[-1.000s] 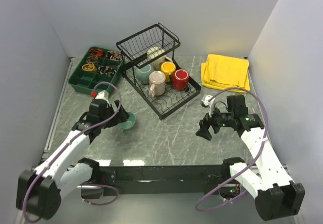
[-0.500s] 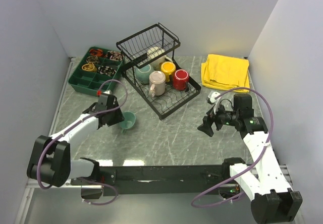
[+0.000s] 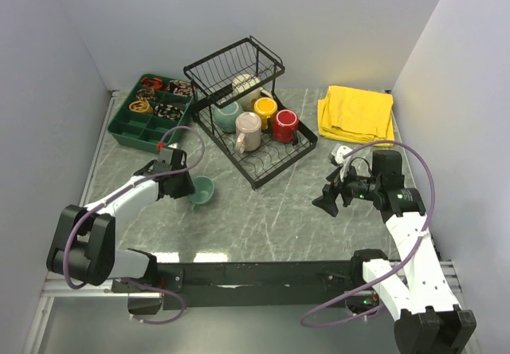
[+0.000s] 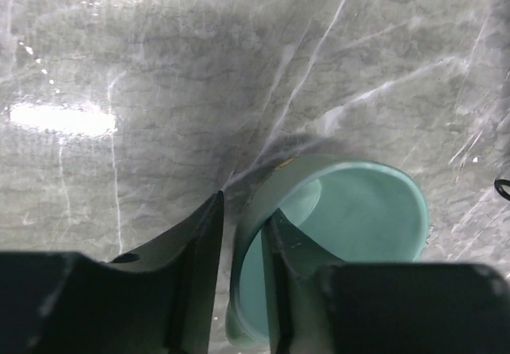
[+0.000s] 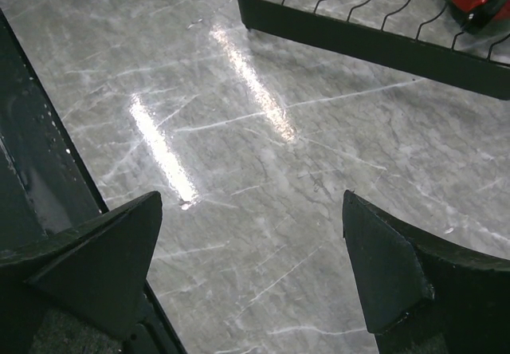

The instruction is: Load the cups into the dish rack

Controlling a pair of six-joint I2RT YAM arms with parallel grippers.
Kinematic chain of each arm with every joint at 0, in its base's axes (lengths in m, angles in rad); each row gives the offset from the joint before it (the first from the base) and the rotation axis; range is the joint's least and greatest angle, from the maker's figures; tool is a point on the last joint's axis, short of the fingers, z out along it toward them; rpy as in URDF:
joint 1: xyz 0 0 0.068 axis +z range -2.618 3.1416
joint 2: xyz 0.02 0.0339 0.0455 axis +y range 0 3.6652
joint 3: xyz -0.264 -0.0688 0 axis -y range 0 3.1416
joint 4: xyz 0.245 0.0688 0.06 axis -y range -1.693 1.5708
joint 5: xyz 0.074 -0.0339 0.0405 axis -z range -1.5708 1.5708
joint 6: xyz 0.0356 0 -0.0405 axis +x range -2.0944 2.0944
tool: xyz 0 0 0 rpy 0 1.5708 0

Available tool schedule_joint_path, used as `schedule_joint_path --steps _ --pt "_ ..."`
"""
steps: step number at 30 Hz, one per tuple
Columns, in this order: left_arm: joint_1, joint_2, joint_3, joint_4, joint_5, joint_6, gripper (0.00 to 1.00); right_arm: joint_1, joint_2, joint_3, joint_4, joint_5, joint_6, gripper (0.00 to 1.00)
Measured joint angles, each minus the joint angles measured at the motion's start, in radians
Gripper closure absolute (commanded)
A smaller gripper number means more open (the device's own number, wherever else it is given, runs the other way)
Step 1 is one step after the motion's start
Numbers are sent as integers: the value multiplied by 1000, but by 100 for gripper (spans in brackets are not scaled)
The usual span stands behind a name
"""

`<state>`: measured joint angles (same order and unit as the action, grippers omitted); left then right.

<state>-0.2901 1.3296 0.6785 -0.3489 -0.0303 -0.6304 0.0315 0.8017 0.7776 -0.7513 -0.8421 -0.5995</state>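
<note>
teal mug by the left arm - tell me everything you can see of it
The teal mug is small, glossy, ceramic-looking and empty, standing mouth up on the grey marble table, outside the dish rack. The left gripper is closing on its rim wall, one finger inside, one outside. A small handle shows.

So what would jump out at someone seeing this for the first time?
Probably the black dish rack at the back middle of the table, with a yellow mug and a red mug bright among those in it. Next, the left gripper at a teal mug on the bare table, one finger inside it and one outside. A yellow cloth lies back right.
</note>
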Motion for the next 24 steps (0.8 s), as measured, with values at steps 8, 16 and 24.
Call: schedule_joint_path --steps 8,16,24 --pt "0 2 11 4 18 16 99 -6 -15 0 0 -18 -1 0" --pt "2 -259 -57 39 134 -48 99 -9 -14 0 -31 -63 -51 0" --pt "-2 -680 -222 368 361 -335 99 60 182 172 -210 -155 -177 0"
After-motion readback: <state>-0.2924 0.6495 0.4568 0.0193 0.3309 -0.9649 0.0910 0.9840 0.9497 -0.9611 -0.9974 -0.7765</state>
